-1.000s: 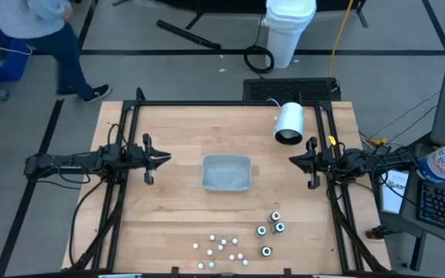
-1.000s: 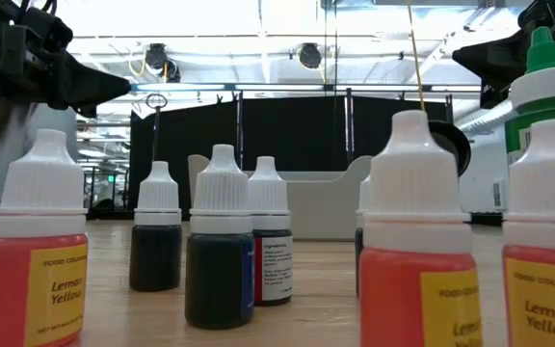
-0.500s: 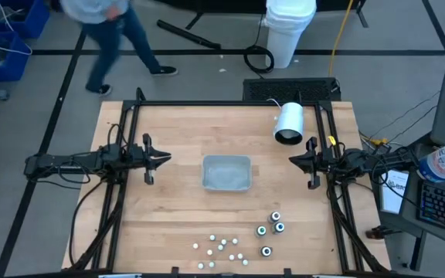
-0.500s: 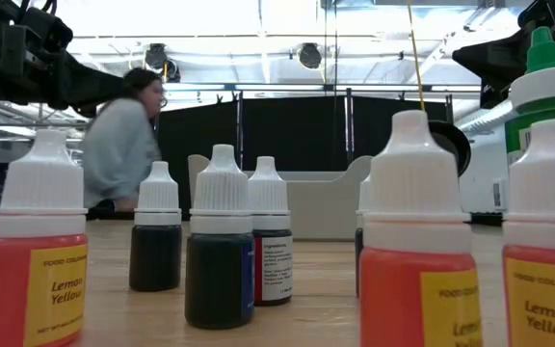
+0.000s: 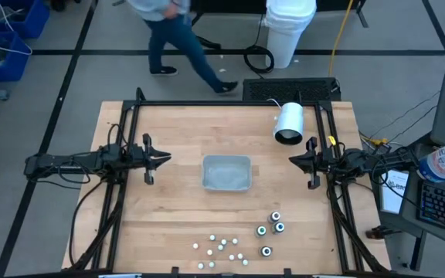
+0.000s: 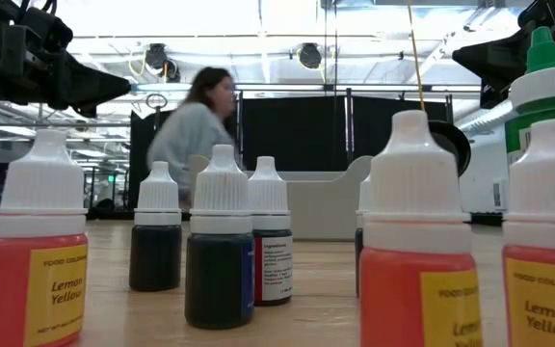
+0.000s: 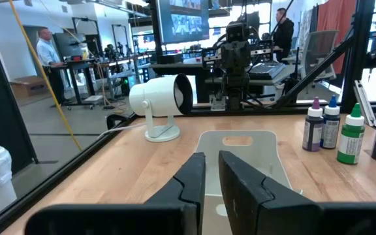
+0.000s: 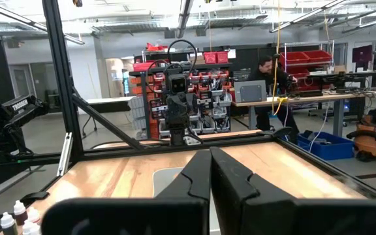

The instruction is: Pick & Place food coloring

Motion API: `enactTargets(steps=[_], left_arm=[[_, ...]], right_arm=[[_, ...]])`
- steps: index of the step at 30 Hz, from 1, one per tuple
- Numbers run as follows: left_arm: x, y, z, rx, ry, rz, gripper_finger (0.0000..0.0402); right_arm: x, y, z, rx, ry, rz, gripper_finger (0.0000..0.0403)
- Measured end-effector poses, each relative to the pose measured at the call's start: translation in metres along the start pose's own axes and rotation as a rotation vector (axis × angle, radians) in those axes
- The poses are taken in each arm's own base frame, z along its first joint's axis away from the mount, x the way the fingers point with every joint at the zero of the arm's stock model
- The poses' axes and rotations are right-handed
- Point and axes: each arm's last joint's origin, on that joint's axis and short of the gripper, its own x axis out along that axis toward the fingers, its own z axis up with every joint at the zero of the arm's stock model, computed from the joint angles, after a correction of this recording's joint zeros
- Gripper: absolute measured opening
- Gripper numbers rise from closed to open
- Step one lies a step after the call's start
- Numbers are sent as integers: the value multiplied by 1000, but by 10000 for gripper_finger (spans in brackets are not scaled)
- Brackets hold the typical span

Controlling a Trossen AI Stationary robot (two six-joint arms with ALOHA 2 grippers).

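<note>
Only the person (image 5: 178, 35) beyond the tabletop (image 5: 168, 224) has moved, walking from the far left corner toward the middle of the far edge; both arms and every object remain as before. The left gripper (image 5: 166, 158) hangs left of the grey tray (image 5: 226, 173), its jaws a narrow slit apart and empty. The right gripper (image 5: 293, 161) hangs right of the tray, jaws fully closed, holding nothing. The food coloring (image 5: 246, 241) bottles stand in a cluster nearer the front edge than the tray, untouched. A white cylinder (image 5: 290, 123) lies beyond the tray. Only the low view shows the bottles' yellow labels; only the wrist views show the jaw gaps.
</note>
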Motion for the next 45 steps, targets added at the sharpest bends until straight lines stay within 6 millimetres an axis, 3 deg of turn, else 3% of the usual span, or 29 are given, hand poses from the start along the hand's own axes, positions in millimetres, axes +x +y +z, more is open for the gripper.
enactTargets(steps=[32,45], left_arm=[[0,0,0,0,0,0,51],[0,1,8,-53,-80,3,51]], right_arm=[[0,0,0,0,0,0,0],[0,0,1,4,-14,1,0]])
